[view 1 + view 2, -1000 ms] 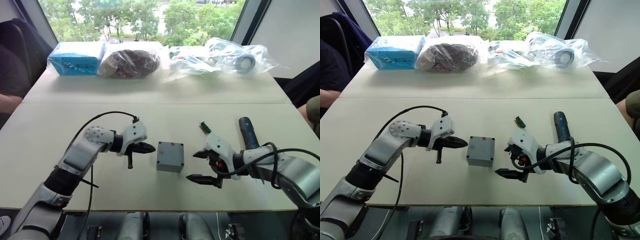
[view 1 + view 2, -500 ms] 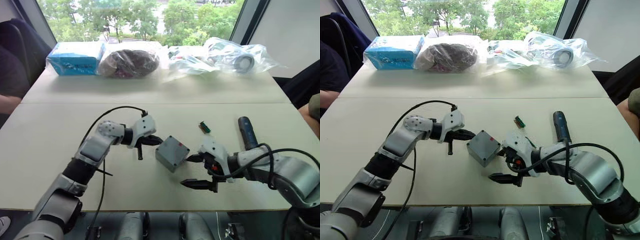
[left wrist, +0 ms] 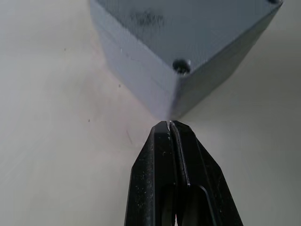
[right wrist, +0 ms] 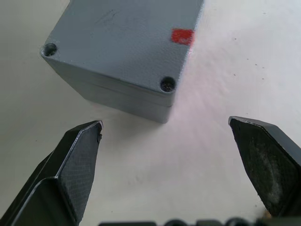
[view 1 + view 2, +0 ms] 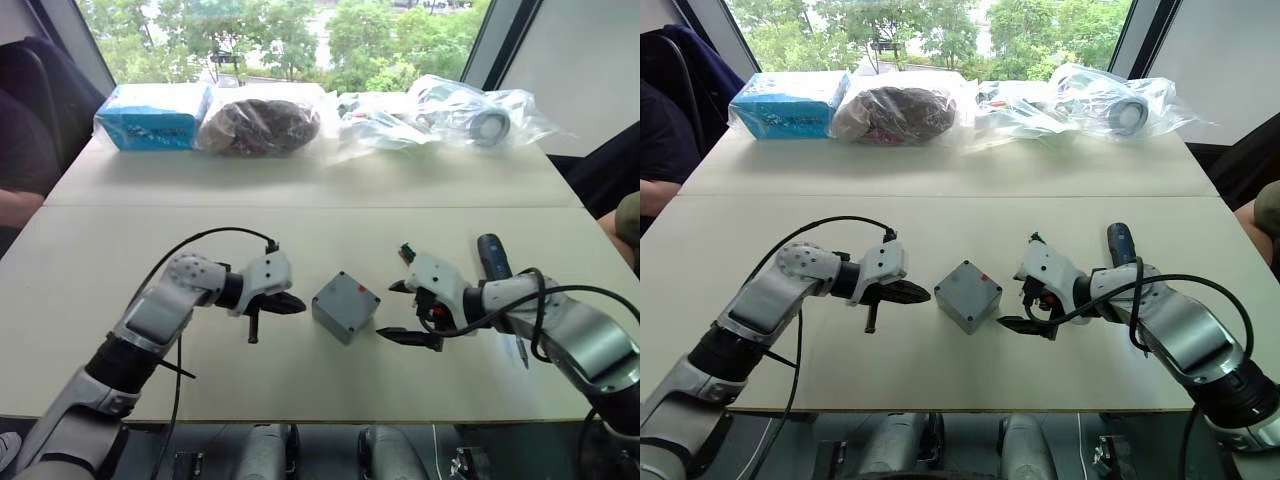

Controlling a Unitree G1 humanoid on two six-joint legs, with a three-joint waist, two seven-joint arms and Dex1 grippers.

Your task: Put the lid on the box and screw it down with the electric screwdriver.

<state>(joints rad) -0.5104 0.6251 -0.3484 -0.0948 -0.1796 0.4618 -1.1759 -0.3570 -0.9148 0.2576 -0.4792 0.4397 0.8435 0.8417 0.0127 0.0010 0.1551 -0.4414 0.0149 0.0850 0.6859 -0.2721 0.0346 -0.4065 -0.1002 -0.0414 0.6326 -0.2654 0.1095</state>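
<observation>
Your lid [image 4: 127, 40] already sits on the box [image 5: 345, 306] mid-table, but with the left gripper [image 5: 290, 303] pinched empty, the right gripper [image 5: 408, 312] spread wide and the electric screwdriver [image 5: 494, 257] lying near the right edge, screwing remains.

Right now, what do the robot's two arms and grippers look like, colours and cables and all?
Both arms are jointed silver-grey and black segments ending in white wrist housings. A thin black cable loops in an arc over the left arm to its wrist; thicker black cables coil around the right arm. The left gripper and right gripper each have two black, tapering fingers with finely textured inner faces.
</observation>
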